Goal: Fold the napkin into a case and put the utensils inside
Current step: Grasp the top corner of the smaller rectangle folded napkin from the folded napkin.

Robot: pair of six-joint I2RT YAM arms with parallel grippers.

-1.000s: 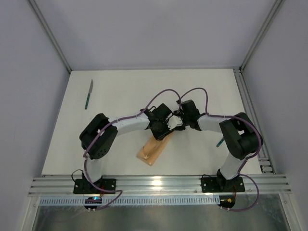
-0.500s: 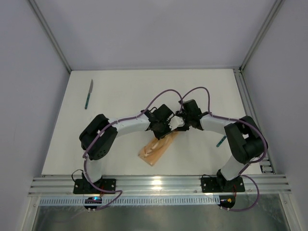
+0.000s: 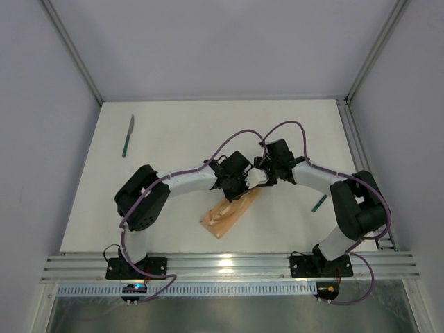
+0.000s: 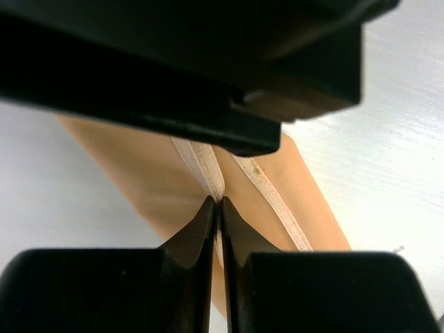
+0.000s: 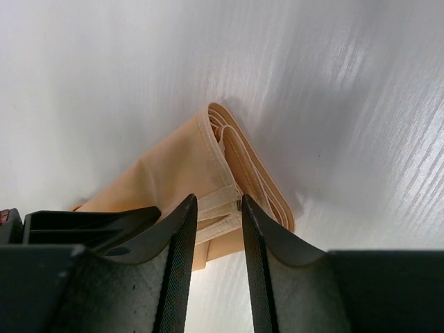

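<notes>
Both hands meet over the far end of the peach-orange folded cloth napkin [image 3: 229,211] at mid-counter, the left hand [image 4: 216,208] pinched shut on its hemmed edge and the right hand [image 5: 215,208] slightly open around neighbouring layers, probably to open the pouch mouth.

Your two hands crowd the middle of the surface [image 3: 180,132]: the left hand [image 3: 234,189] and right hand [image 3: 255,179] sit almost touching over the far end of the case [image 3: 225,214], so nothing can pass between them. The far half of the surface lies open. Along the left edge, the knife [image 3: 127,136] is the only obstacle, well apart from both arms. The fork [image 3: 318,203] lies close beside the right arm's elbow, leaving tight room there.
</notes>
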